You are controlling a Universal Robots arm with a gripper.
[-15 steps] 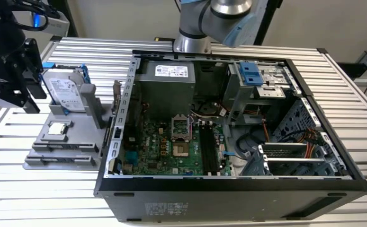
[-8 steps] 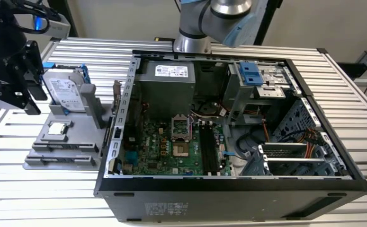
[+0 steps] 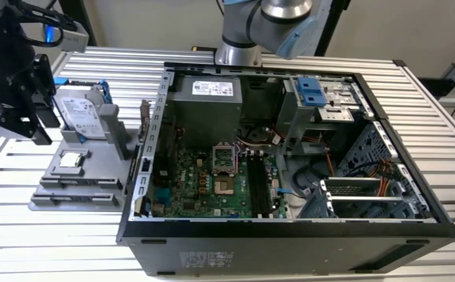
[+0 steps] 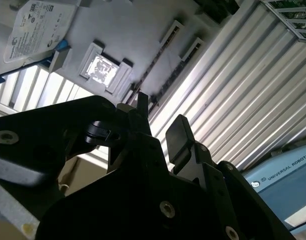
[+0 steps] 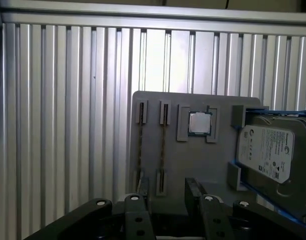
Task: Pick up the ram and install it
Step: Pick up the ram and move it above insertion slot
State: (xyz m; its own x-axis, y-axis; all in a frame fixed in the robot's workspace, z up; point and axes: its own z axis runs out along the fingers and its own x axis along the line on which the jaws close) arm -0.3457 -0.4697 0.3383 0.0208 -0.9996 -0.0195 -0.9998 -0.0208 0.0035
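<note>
The ram (image 5: 163,145), as far as we can make out, stands on edge in one of the two narrow slots of the grey holder (image 5: 208,165). In the first wrist view it shows as a thin dark strip seen edge-on. A second strip just like it sits in the neighbouring slot, and from this angle we cannot tell the two apart, nor be sure that both are memory sticks. Beside those slots, in the holder's square recess, lies the silver processor chip (image 5: 199,123). Beyond it, on the holder's far side from the slots, the hard drive (image 5: 270,155) leans in its blue frame.

The gripper (image 5: 168,192) hangs above the slot end of the holder. Its black fingers (image 5: 193,187) stand apart with nothing between them, and they touch neither strip. In the exterior view it is clearly off the holder.

The holder rests on the slatted table (image 5: 68,125), just beside the open computer case (image 3: 290,235). Inside the case, the long black memory slots (image 3: 260,182) on the board look unfilled to us.

We judge the task to be at its start. The ram is not yet gripped or lifted, and the whole of the carrying and seating is left to do.
</note>
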